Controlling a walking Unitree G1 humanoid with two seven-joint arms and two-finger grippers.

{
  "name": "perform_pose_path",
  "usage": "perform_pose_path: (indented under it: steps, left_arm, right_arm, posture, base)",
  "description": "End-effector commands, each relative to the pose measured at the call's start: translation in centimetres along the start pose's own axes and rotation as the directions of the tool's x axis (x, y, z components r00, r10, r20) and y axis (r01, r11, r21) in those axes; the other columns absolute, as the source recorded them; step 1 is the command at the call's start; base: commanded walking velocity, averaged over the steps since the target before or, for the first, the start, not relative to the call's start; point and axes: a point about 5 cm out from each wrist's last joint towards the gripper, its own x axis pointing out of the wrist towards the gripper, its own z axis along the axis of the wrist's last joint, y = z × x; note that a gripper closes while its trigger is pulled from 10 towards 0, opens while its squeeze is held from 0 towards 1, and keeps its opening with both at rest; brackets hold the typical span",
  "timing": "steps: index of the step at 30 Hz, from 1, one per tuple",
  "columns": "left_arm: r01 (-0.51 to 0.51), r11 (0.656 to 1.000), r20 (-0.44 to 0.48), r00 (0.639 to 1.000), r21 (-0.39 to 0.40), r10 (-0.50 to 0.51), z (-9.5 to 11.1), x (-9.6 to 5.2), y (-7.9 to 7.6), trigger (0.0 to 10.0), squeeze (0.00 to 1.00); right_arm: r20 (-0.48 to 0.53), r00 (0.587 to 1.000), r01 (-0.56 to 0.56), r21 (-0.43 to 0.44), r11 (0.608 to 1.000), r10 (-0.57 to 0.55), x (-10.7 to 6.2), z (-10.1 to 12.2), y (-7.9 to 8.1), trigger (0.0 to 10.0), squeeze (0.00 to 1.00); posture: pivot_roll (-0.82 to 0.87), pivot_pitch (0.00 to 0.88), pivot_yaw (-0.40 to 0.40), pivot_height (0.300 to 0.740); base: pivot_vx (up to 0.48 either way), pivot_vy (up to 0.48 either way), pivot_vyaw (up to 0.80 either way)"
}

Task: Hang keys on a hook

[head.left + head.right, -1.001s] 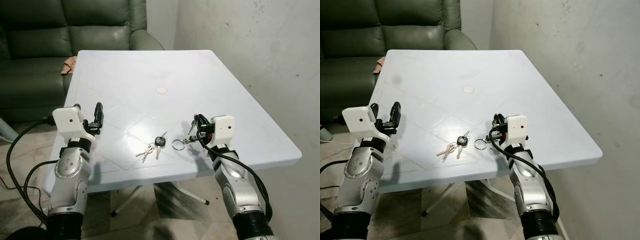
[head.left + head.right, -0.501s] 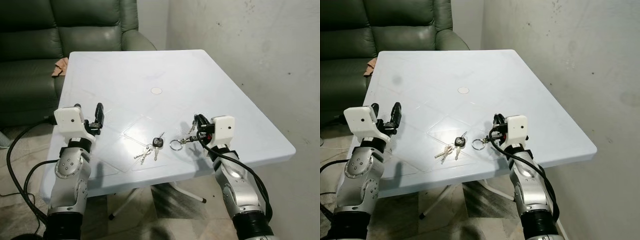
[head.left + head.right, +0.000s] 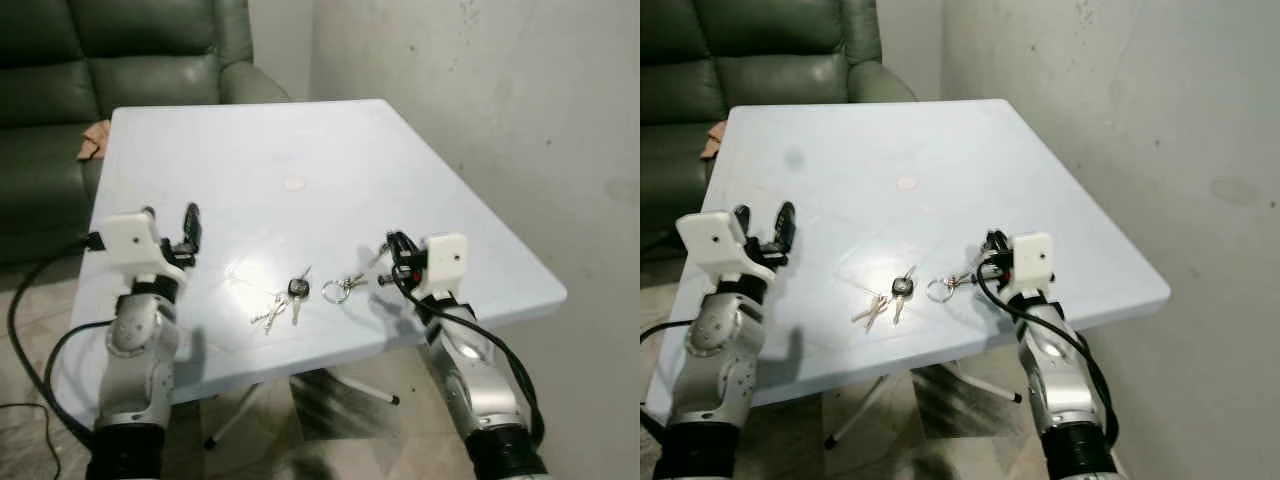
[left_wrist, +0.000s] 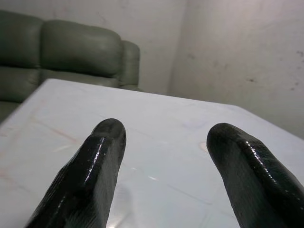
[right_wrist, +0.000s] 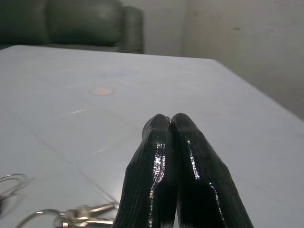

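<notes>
A bunch of keys with one black-headed key lies on the white table near its front edge. Just to its right lie a metal ring and a few small keys. My right gripper hovers low over the table right of the ring, and its fingers are shut on a key. At the table's left front, my left gripper is held up and open, with its fingers empty.
A dark green sofa stands behind the table, with a tan cloth on its seat. A grey wall runs close along the table's right side. A small round disc marks the table's middle. Metal table legs stand on the tiled floor.
The whole picture has shifted as the camera turned to the right. Both grippers have moved a little sideways, and the keys lie where they were.
</notes>
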Motion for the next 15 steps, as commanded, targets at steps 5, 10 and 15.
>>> perform_pose_path:
  steps: [5,10,15]
  left_arm:
    - [-0.004,1.000,0.012,1.000,-0.001,0.004,0.35,0.24,-0.09,10.0,0.00]
    - [-0.009,1.000,0.006,1.000,0.001,0.009,0.18,0.21,-0.20,10.0,0.00]
    - [-0.015,1.000,-0.003,1.000,0.002,0.015,0.02,0.19,-0.19,10.0,0.00]
  right_arm:
    - [-0.004,1.000,0.000,-0.005,1.000,0.000,-0.02,0.04,-0.01,10.0,0.00]
    - [-0.006,1.000,-0.005,-0.012,1.000,0.005,-0.09,0.03,-0.05,10.0,0.00]
    - [-0.008,1.000,-0.006,-0.015,1.000,0.006,-0.10,-0.03,-0.07,10.0,0.00]
  posture:
    - [-0.07,0.000,-0.036,0.740]
    - [-0.08,0.000,-0.040,0.740]
    - [-0.08,0.000,-0.041,0.740]
  base:
    - [0.000,0.000,-0.75]
    - [0.000,0.000,-0.75]
    - [0.000,0.000,-0.75]
